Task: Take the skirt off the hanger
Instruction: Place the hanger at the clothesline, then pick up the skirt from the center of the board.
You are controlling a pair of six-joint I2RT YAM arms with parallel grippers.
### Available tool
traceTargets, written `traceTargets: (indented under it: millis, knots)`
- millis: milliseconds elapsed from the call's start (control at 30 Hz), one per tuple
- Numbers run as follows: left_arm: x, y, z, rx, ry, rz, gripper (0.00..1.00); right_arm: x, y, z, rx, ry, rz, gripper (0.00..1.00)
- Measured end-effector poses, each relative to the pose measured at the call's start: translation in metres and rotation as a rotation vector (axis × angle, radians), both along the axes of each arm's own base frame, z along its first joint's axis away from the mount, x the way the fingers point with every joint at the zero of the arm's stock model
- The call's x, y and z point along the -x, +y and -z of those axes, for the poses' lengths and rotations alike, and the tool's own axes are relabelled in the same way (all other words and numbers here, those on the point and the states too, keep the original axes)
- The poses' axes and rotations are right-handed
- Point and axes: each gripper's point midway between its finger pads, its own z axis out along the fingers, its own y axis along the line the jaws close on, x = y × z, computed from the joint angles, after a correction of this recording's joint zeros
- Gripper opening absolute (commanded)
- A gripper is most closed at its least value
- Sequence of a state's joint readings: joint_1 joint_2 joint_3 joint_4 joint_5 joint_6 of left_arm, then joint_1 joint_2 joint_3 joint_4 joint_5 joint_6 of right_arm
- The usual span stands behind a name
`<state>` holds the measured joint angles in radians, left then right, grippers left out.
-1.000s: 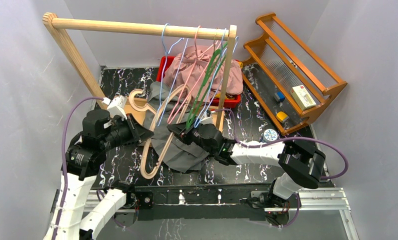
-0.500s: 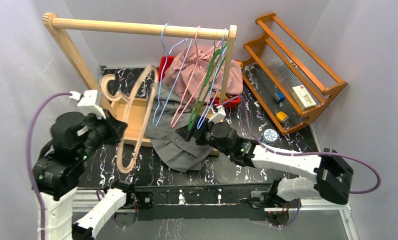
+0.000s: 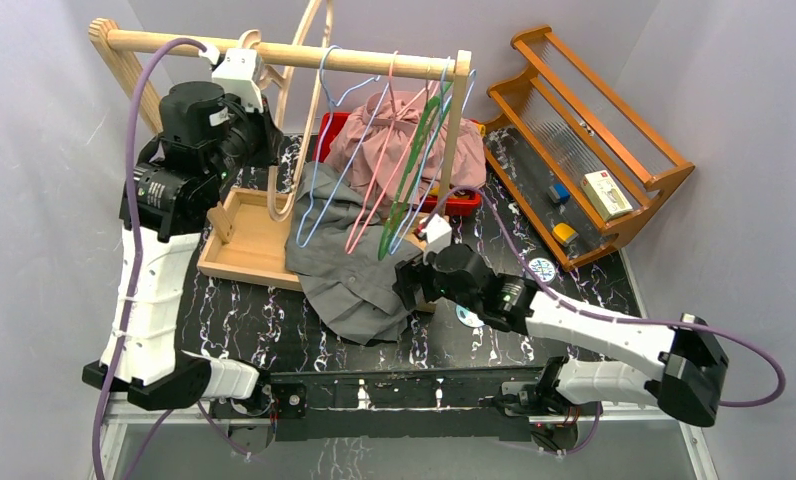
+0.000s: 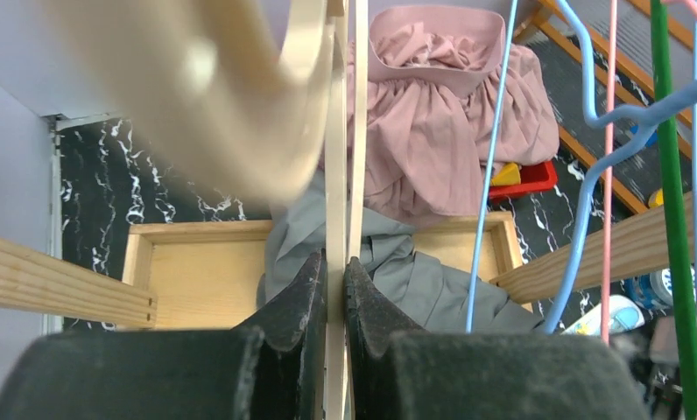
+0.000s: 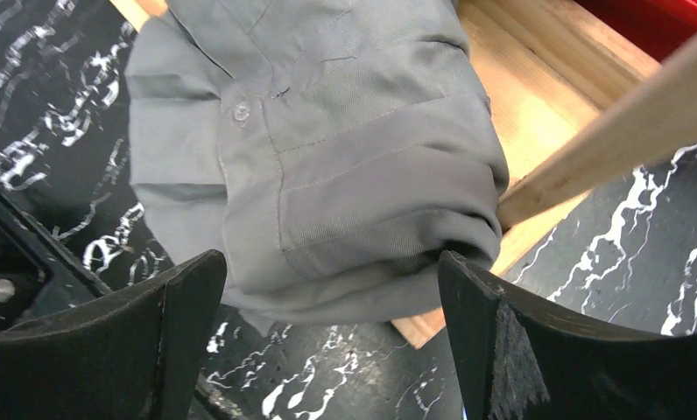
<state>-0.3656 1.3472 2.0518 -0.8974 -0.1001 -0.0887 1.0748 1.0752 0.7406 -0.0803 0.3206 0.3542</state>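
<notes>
One crumpled grey skirt (image 3: pixel 349 285), buttoned waistband, half over wooden tray (image 3: pixel 240 268).

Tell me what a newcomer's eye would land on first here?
Probably the left gripper, shut on a big wooden hanger held up high by the wooden rail at the back left. Next comes the gray skirt heaped in the middle, draped over the edge of a wooden tray onto the table, with the right gripper open at its right edge.

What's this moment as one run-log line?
left gripper shut on wooden hanger | right gripper open over grey skirt | skirt off hanger
</notes>
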Motion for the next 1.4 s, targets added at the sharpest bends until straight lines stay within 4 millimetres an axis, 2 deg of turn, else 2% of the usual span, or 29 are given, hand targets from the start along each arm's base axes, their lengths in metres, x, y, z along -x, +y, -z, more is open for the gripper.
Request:
traceTargets:
  millis: [67,200,367,400,500,567,600,633,767,933,1100,1200,1233,1267,1300,1400]
  knots:
    - [-0.003,-0.002,0.008,-0.010,0.019,0.005,0.00,-0.004,0.008,0.006,0.051,-0.015,-0.042,0.98]
    - [-0.008,-0.007,0.013,-0.018,0.030,0.028,0.00,-0.004,0.017,0.011,0.089,-0.047,-0.119,0.98]
    - [-0.010,-0.013,0.015,-0.012,0.029,0.055,0.00,-0.011,0.035,-0.001,0.082,-0.078,-0.157,0.98]
    - [-0.011,-0.015,0.016,-0.010,0.031,0.063,0.07,-0.013,0.038,-0.003,0.071,-0.087,-0.155,0.98]
    - [-0.012,-0.018,0.016,-0.002,0.031,0.073,0.47,-0.020,0.048,-0.008,0.031,-0.118,-0.146,0.98]
    - [-0.011,-0.019,0.022,0.001,0.046,0.076,0.63,-0.029,0.056,-0.010,0.004,-0.144,-0.119,0.98]
    - [-0.010,-0.019,0.026,0.001,0.057,0.076,0.84,-0.033,0.059,-0.010,-0.003,-0.153,-0.108,0.98]
    - [-0.009,-0.019,0.029,0.001,0.064,0.076,0.97,-0.039,0.062,-0.007,-0.008,-0.163,-0.087,0.98]
    - [-0.005,-0.014,0.033,0.007,0.066,0.051,0.98,-0.057,0.076,0.013,-0.003,-0.181,-0.037,0.98]
    - [0.012,0.007,0.022,0.020,0.003,-0.030,0.98,-0.077,0.090,0.042,0.016,-0.163,0.043,0.98]
    - [0.046,0.038,-0.001,0.075,-0.127,-0.135,0.98,-0.097,0.095,0.055,0.037,-0.165,0.147,0.98]
    - [0.069,0.055,-0.008,0.116,-0.198,-0.187,0.98,-0.110,0.104,0.066,0.054,-0.161,0.175,0.98]
    - [0.076,0.060,-0.009,0.132,-0.219,-0.201,0.98,-0.115,0.109,0.078,0.074,-0.140,0.176,0.98]
    - [0.083,0.064,-0.009,0.142,-0.231,-0.213,0.98,-0.116,0.109,0.079,0.075,-0.138,0.179,0.98]
    - [0.088,0.067,-0.007,0.151,-0.238,-0.220,0.98,-0.118,0.111,0.090,0.101,-0.111,0.177,0.98]
    - [0.095,0.070,-0.003,0.170,-0.237,-0.227,0.99,-0.122,0.121,0.112,0.156,-0.043,0.162,0.98]
